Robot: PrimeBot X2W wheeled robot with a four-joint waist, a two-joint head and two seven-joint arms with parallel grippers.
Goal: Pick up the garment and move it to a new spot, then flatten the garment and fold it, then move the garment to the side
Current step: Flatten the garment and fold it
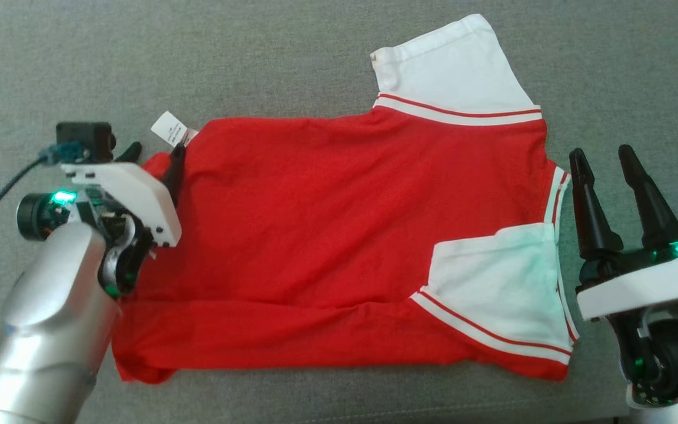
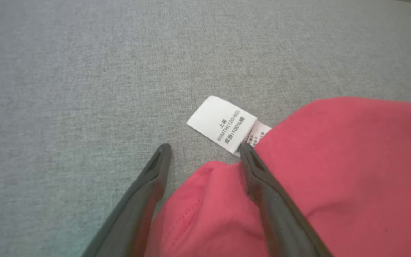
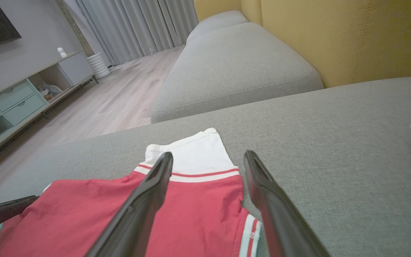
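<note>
– On the grey woven sofa cushion (image 1: 139,59) we've got the red jersey garment with white sleeves and striped trim (image 1: 339,235). It lies spread across the middle, with the turned-in white sleeve (image 1: 492,282) on top of the red. The outstretched white sleeve (image 1: 462,59) points toward the far edge.

– And both arms are in play. Left tool (image 2: 204,145) is spread wide, down at the hem end. One finger sits over the red corner, the other over bare cushion, right by the white printed care label (image 2: 223,123). Nothing pinched.

– Right tool (image 1: 602,150)?

– Spread too, empty, standing just beside the sleeve end, off the cloth.

– So where could this slip?

– That hem corner looks humped. If the left tool closes there, I reckon it may take one layer only, or just the label. A pull would then drag the turned-in side open.

– And the right?

– Closing where it stands, it would catch nothing, or nip the upholstery. Then it's a one-sided pull, and the garment skews and wrinkles.
</note>
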